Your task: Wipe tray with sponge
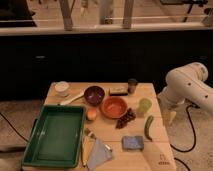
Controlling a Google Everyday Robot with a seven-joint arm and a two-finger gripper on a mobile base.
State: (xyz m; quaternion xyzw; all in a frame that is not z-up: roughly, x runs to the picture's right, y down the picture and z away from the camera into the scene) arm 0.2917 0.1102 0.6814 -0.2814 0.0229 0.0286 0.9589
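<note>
A green tray (56, 135) lies on the left half of the wooden table (159, 155). A blue sponge (132, 143) lies flat near the front of the table, to the right of the tray. My gripper (167, 118) hangs from the white arm (187, 85) at the table's right edge. It points downward, above and to the right of the sponge, and it touches nothing that I can see.
A white cup (62, 88), a white spoon (72, 98), a purple bowl (94, 94), an orange bowl (114, 107), an orange fruit (91, 114), a dark cup (132, 85), a green cup (144, 106), a green vegetable (148, 127) and a grey cloth (99, 154) crowd the table.
</note>
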